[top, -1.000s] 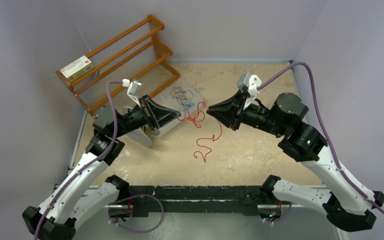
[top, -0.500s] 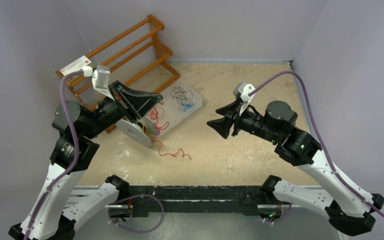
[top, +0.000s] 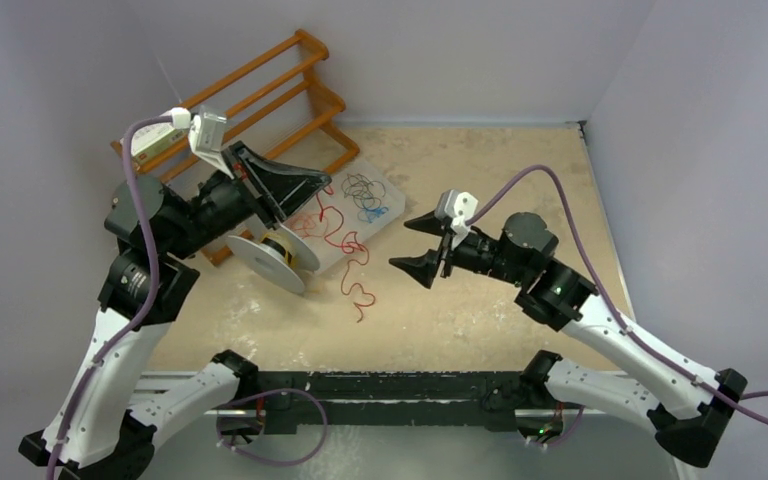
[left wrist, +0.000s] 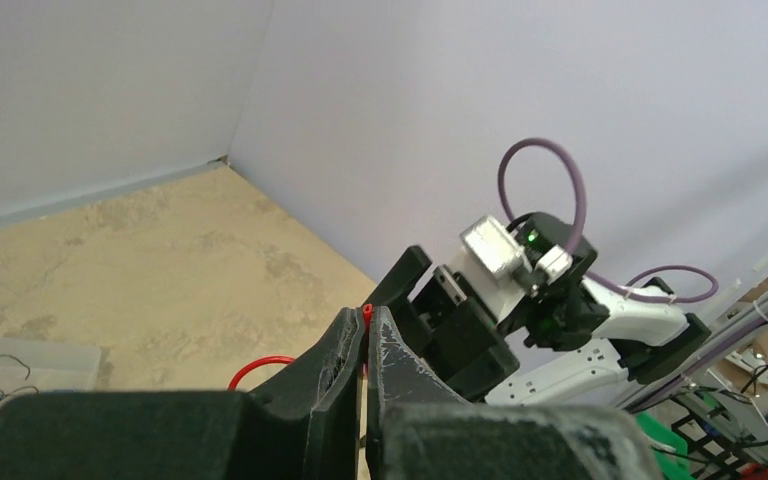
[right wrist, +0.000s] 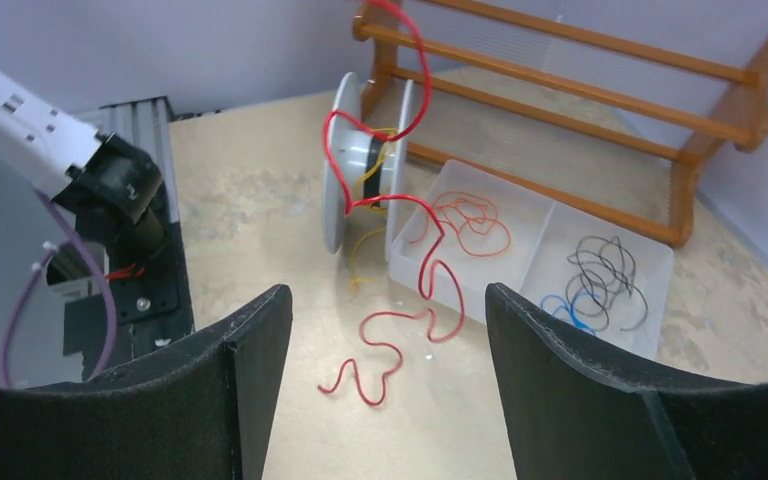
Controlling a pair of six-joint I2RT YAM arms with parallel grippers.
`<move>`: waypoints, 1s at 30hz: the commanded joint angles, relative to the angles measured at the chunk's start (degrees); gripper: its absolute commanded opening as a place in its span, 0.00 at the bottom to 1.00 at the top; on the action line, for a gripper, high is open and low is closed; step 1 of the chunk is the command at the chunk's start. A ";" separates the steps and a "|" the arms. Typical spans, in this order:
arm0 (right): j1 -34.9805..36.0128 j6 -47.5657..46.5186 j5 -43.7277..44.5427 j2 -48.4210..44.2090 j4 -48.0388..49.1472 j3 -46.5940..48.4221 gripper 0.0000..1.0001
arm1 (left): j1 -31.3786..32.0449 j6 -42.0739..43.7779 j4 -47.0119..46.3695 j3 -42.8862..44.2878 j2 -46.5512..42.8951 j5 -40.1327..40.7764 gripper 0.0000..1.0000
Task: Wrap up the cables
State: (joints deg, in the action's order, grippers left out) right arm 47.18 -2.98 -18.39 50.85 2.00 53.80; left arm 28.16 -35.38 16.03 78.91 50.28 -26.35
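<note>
Left gripper [left wrist: 365, 325]: clenched on the red cable [right wrist: 423, 272], which hangs past the spool [right wrist: 343, 165] and trails onto the desk [right wrist: 260, 200].
Right gripper [top: 401, 245]: spread wide, holding nothing, above the desk.
Black cables [right wrist: 605, 270], blue cable [right wrist: 568, 308]: in the tray [right wrist: 520, 265].
Box [top: 152, 145] on rack [top: 260, 70]: print unreadable, partly hidden by the left arm.

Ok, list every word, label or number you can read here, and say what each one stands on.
No text here can be read.
Box on the rack: red marks, perhaps a label, too small and blurred to read.
No lettering shows on anything else in any view.
</note>
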 commanded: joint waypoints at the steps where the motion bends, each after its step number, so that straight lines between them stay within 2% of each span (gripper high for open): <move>1: -0.07 -5.98 -8.81 -0.96 13.57 -2.59 0.74 | -0.04 -2.32 -2.87 3.77 0.14 -0.45 0.00; 10: -0.01 -10.81 -16.43 1.81 36.25 -3.45 0.76 | -0.04 -8.43 -11.43 1.96 1.52 -8.94 0.00; 16: 0.47 -7.94 -19.62 6.47 46.63 0.52 0.76 | -0.04 -17.04 -23.07 -4.12 1.46 -11.86 0.00; 23: 5.68 -12.61 -14.25 11.33 47.94 7.48 0.71 | -0.04 -20.31 -26.89 -7.02 1.32 -10.69 0.00; 30: 8.07 -18.45 -6.23 12.44 48.03 7.89 0.62 | -0.04 -21.52 -27.11 -8.49 0.61 -9.45 0.00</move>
State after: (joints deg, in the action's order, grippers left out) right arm 54.65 -17.15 -30.44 63.02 46.76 59.61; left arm 28.16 -55.00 -6.96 70.91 52.05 -36.60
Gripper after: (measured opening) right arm 0.650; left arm 0.014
